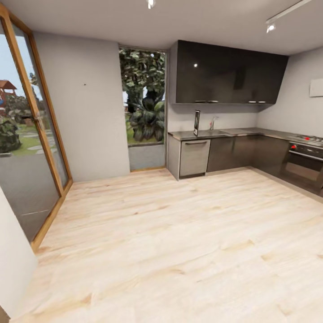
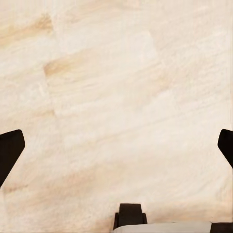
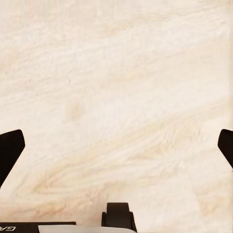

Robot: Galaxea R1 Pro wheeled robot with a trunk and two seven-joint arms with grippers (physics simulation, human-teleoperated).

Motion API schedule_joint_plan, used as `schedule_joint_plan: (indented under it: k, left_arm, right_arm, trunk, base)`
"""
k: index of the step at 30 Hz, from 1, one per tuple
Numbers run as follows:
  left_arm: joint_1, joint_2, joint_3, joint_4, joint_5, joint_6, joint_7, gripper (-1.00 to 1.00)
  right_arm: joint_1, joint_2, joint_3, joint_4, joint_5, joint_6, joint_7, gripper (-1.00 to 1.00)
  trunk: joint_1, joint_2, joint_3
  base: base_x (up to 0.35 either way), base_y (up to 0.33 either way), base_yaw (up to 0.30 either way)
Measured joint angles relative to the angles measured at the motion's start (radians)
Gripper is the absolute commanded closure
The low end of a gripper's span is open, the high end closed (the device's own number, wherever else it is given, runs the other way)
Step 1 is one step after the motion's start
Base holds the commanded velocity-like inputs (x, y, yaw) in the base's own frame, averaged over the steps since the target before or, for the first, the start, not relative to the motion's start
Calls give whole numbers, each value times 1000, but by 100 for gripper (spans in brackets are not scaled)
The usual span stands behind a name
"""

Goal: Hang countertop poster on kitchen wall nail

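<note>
Nearest, both wrist views look straight down on the pale wood-plank floor [image 1: 170,251]. The left gripper [image 2: 116,145] is released: its two dark fingertips [image 2: 9,150] sit far apart at opposite sides of the picture, with only bare floor between them. The right gripper [image 3: 116,145] is released in the same way, its fingertips [image 3: 9,150] spread wide over the planks and nothing held.

In the head view the floor runs on toward the kitchen. At the left stands a tall wood-framed glass door [image 1: 31,148], with a garden beyond it. Next comes a plain light-grey wall [image 1: 85,134], and a tiny dark speck, the wall nail [image 1: 85,84], shows high on it. Beside that wall a narrow window [image 1: 143,103] looks out on large green leaves.

Farthest off, the grey worktop [image 1: 242,132] runs along the back wall and turns down the right side, above dark glossy cabinets [image 1: 233,152]. The poster [image 1: 196,123] stands upright near the worktop's left end, seen almost edge-on, so its picture cannot be made out. A chrome tap [image 1: 212,122] rises just to its right. Dark upper cabinets [image 1: 229,74] hang above, and an oven [image 1: 305,159] with a hob sits at the worktop's right edge.
</note>
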Motion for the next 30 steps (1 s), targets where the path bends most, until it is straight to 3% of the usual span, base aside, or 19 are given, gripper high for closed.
schedule_joint_plan:
  k: [30]
  left_arm:
    - [1, 0, 0, 1, 0, 0, 0, -100]
  right_arm:
    - [0, 0, 0, 1, 0, 0, 0, -100]
  trunk:
    - [0, 0, 0]
  base:
    - [332, -124, 0]
